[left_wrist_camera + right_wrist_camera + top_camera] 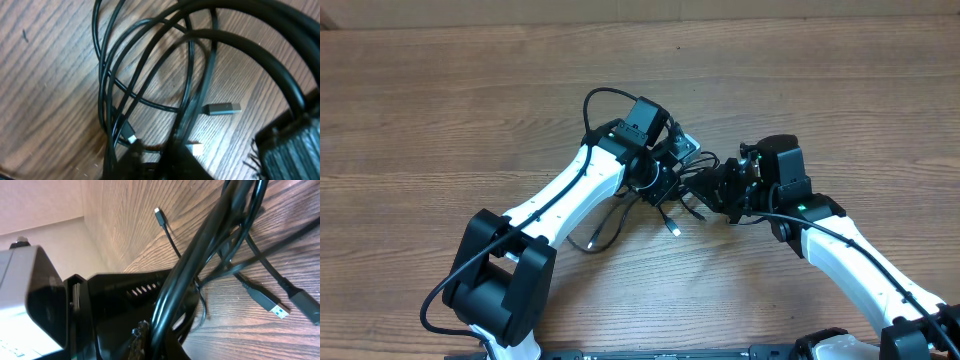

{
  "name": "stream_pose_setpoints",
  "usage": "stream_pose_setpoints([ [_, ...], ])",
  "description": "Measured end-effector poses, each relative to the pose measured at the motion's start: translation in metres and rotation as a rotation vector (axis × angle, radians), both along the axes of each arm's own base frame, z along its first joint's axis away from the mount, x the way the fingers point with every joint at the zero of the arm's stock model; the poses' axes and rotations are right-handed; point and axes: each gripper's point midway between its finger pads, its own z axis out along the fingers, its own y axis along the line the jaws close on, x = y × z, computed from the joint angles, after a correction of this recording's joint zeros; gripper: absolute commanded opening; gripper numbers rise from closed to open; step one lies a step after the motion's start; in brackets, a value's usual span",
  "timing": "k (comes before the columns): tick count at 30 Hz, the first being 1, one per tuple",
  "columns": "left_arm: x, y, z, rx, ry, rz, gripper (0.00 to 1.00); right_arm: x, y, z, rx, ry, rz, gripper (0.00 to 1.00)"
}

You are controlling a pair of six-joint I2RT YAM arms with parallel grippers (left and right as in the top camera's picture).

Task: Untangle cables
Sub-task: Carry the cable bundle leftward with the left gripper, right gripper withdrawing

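Note:
The cables point(660, 212) hang as a tangle of thin black cords above the wooden table, between my two grippers. One loop trails toward the front left point(602, 238). My left gripper point(670, 185) is at the tangle, and in the left wrist view its dark fingers point(165, 167) are shut on several strands. Loose plugs point(222, 108) hang over the wood beside them. My right gripper point(712, 188) faces it from the right. Its jaws point(172, 335) are shut on a bunch of cable strands point(200, 255) that rise away from them. A silver-tipped plug point(272, 305) hangs free.
The wooden table point(440, 120) stretches out on every side of the tangle. The two wrists stand close together, and part of the left arm's head point(30, 295) fills the left of the right wrist view. The table's edge point(92, 227) shows there too.

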Motion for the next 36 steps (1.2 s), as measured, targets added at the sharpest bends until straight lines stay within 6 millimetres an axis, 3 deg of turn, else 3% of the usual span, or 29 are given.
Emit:
stream_pose_setpoints([
  [5,0.010,0.007,-0.001,0.021,-0.017,0.058,0.04,0.000,0.000,0.001,0.001,-0.011,0.012,0.04],
  [9,0.027,0.030,-0.004,0.057,-0.017,0.174,0.04,-0.004,-0.008,-0.011,-0.056,0.018,-0.001,0.04],
  [15,0.057,0.087,-0.006,0.072,0.017,0.399,0.04,-0.015,-0.033,-0.033,-0.212,0.079,-0.067,0.04],
  [22,0.071,0.152,-0.005,0.068,0.076,0.589,0.04,-0.014,-0.056,-0.020,-0.324,0.005,-0.141,0.04],
  [25,0.075,0.175,0.011,0.049,0.056,0.648,0.04,-0.015,-0.065,-0.017,-0.363,-0.013,-0.165,0.04],
  [30,0.079,0.205,0.056,0.002,-0.040,0.723,0.04,-0.017,-0.071,-0.016,-0.396,-0.023,-0.173,0.04],
  [36,0.071,0.211,0.093,-0.046,-0.103,0.740,0.15,-0.017,-0.072,-0.016,-0.405,-0.027,-0.169,0.04],
])
